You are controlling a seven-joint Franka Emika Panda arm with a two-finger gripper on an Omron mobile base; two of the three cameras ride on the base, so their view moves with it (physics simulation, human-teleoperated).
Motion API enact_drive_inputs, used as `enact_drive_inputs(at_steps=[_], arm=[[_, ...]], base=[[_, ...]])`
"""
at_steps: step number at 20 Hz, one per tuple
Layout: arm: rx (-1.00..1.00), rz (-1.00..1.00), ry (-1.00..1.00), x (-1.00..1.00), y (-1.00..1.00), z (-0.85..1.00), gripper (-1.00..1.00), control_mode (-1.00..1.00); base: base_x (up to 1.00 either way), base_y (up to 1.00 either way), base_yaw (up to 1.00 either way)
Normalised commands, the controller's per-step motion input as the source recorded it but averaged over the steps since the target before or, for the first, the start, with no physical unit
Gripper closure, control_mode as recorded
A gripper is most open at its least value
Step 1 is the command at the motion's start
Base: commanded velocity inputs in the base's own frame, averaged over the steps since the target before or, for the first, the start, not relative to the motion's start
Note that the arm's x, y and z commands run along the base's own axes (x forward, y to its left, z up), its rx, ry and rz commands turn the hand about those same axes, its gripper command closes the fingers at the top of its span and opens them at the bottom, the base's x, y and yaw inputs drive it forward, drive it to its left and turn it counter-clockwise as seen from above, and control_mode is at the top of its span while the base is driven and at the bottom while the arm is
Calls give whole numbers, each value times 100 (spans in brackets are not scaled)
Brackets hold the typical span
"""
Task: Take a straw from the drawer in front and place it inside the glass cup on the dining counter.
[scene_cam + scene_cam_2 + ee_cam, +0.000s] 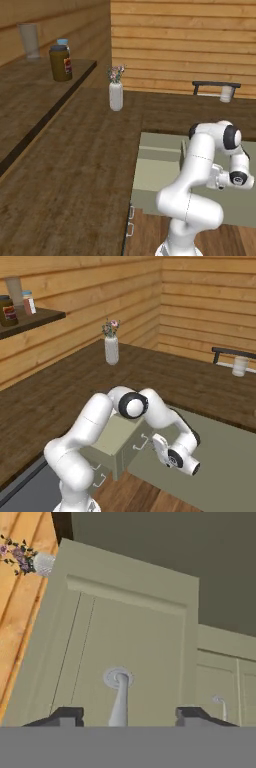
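- On the left, a shelf carries a tall grey glass and a brown jar; they are well apart from the work and have no part in it.
- A white vase with flowers stands on the wooden worktop, also away from the arm, so it is not in danger.
- The drawer is below the worktop edge, and it is pulled well out, because its top is visible in the base views.
- The gripper is low, in front of the drawer front, and looks straight at it. The handle stands between the two finger tips, which are apart, so the jaws are open around it and do not hold it. I think this is to back away from the handle, as the drawer is already open.
- The straw is probably inside the drawer; I cannot see it.
- Far on the right, the glass cup waits on the dining counter, ready to receive the straw later.
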Motion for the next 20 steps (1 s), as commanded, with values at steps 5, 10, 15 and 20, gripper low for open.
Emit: enact_drive_inputs(at_steps=[5,10,15,20], arm=[[-28,-15,3,-3,-78,14,-100,-100],[-23,-12,-1,-10,-4,99,-100,-100],[-23,-5,-1,-9,24,100,-100,-100],[-26,-2,13,-3,57,100,-100,-100]], base=[[0,0,0],[0,0,0],[0,0,0],[0,0,0]])
